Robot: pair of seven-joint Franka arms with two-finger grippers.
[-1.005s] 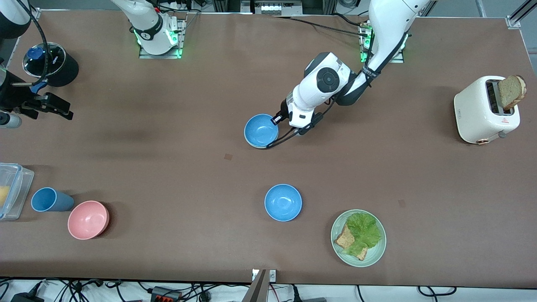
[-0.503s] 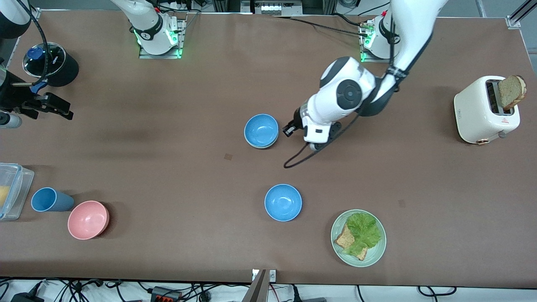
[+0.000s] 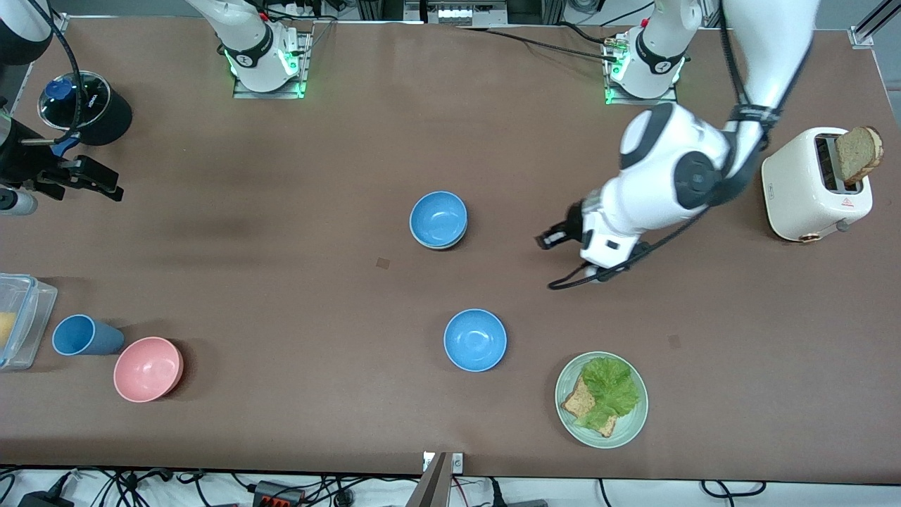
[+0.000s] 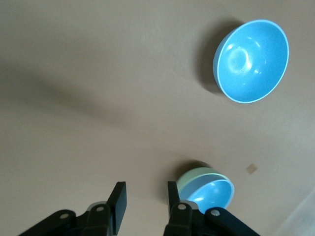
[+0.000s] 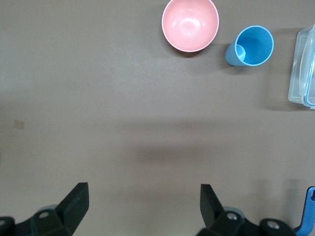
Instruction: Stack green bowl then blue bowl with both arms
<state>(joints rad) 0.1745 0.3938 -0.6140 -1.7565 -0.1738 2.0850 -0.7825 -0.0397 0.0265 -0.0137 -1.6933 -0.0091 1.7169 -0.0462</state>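
A blue bowl (image 3: 438,217) sits nested in the green bowl (image 3: 439,246) at mid-table; only the green rim shows under it. In the left wrist view the green rim (image 4: 195,174) wraps the blue bowl (image 4: 212,193). A second blue bowl (image 3: 475,340) stands alone nearer the front camera and also shows in the left wrist view (image 4: 251,61). My left gripper (image 3: 548,239) is open and empty in the air, apart from the stack, toward the left arm's end; the left wrist view (image 4: 145,191) shows bare table between its jaws. My right gripper (image 3: 83,177) waits open over the right arm's end, empty in the right wrist view (image 5: 142,191).
A white toaster (image 3: 809,184) holding bread stands at the left arm's end. A pale-green plate (image 3: 632,426) of bread and lettuce lies near the front edge. A pink bowl (image 3: 148,368), blue cup (image 3: 81,335), clear container (image 3: 21,320) and black pot (image 3: 84,105) are at the right arm's end.
My left gripper has let go of the blue bowl on the green bowl and moved away toward the toaster's end. The stack stays put. The right arm has not moved.
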